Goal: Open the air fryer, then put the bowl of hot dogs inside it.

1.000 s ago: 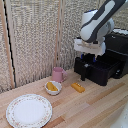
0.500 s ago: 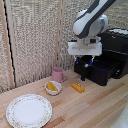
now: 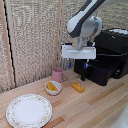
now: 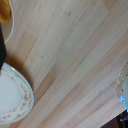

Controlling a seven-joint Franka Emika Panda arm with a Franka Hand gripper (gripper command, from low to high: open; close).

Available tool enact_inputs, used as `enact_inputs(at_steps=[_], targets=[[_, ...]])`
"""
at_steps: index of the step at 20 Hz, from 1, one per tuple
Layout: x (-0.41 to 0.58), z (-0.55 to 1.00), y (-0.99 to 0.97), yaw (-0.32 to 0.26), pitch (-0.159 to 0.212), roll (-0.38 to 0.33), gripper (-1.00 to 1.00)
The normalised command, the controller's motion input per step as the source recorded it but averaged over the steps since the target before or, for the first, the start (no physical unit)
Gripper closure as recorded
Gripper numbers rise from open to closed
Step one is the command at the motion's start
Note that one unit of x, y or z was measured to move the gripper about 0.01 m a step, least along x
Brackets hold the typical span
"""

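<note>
**Claw in the air, bowl on the table**

On the wooden table, a patterned plate lies nearest. Beyond it sits the bowl of hot dogs, beside a pink mug. The claw hangs above, empty, its fingers apart. Farthest, the air fryer has its drawer pulled out.

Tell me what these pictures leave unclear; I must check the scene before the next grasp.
- Air fryer handle: exterior view, visible just below the hand, but too small for detail.
- Hand's opening: exterior view shows the fingers apart, but too coarse for the exact width; wrist view shows only a blurred blue tip at the edge.
- Food in the bowl: exterior view, too small to identify.
- Plate: wrist view, cut off by the edge.
- Air fryer's far side: cut off at the exterior view's right.
</note>
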Motion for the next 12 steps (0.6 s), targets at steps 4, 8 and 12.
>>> enact_inputs(at_steps=[4,8,12], targets=[[0.173,-0.18,0.46,0.164,-0.041,0.133,-1.00],[0.087,-0.20,0.41,0.207,0.000,0.023,-1.00],[0.065,-0.25,0.30,0.204,-0.029,0.000,-1.00]])
